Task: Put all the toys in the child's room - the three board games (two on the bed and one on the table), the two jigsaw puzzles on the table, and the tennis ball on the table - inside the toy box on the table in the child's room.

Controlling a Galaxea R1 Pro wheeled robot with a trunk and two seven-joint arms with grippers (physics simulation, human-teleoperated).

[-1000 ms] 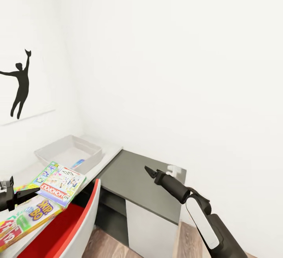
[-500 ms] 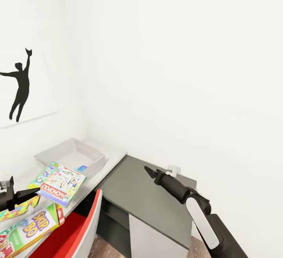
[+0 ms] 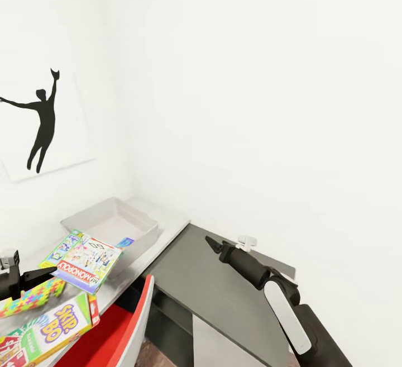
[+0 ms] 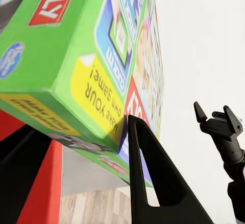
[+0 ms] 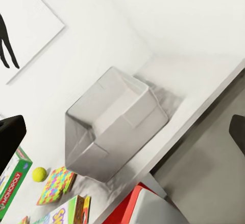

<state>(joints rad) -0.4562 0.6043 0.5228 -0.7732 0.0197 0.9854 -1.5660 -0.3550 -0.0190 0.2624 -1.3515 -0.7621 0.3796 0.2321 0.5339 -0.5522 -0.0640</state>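
L gripper (image 3: 44, 273) is clamped on the near-left edge of the green-edged board game (image 3: 84, 260), holding it up just above the tabletop (image 3: 174, 223), near side of the toy box (image 3: 144, 223) and not yet over it. R gripper (image 3: 211, 242) hangs over the dark cabinet (image 3: 223, 289) w/ fingers spread, nothing in it.

Progress, judging from how things lie: early. A bit of blue (image 3: 125, 242) shows by the toy box's near wall, prob. the blue board game already inside, but most of it is hidden so can't be sure. Everything else is out of the box.

Count in view:
- board games: 2 certain, the held one + Skip-Bo (image 3: 56, 322) flat on the tabletop at near left; the blue bit would make 3
- jigsaw puzzles: 1 (image 3: 28, 297), between Skip-Bo and the held game
- tennis ball: 1 (image 5: 39, 173), on the tabletop just beside the puzzle
- toy box: 1, far end of the tabletop by the wall

Left to do: drop the held game in, then Skip-Bo, puzzles, ball
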